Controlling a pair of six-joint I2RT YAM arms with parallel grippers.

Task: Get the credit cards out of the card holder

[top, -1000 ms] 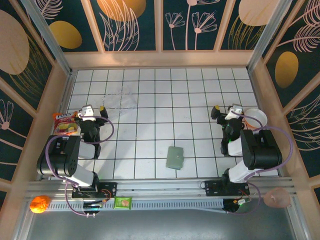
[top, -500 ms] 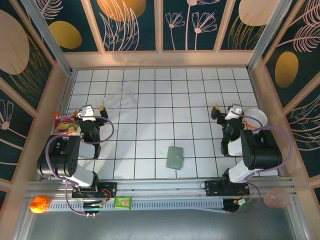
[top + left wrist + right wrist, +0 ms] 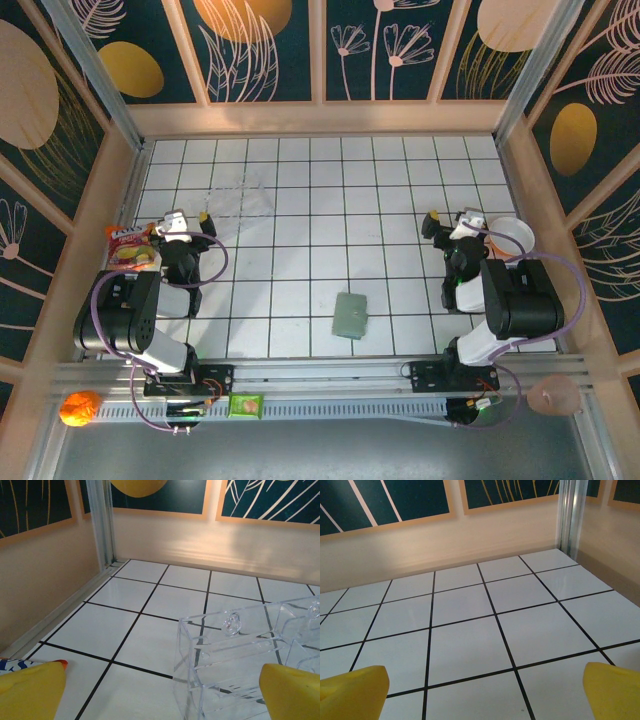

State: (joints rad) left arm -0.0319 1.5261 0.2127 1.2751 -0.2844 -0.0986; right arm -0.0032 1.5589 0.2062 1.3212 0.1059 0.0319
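Card holder (image 3: 351,315) front-centre; clear box (image 3: 235,655) far-left; snack bag (image 3: 132,247) at left wall.

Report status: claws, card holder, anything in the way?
Left claw open, empty; right claw same. Card holder flat on tiles between arms, untouched. Clear plastic piece just ahead of left claw, away from holder.

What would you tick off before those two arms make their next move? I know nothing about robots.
1. The left gripper is open and empty: ok.
2. The right gripper is open and empty: ok.
3. The card holder lies free, with nothing on it: ok.
4. The card holder is opened up: not ok, it looks folded shut.
5. Cards are inside it: cannot tell.
6. The clear plastic box just ahead of the left gripper is untouched: ok.
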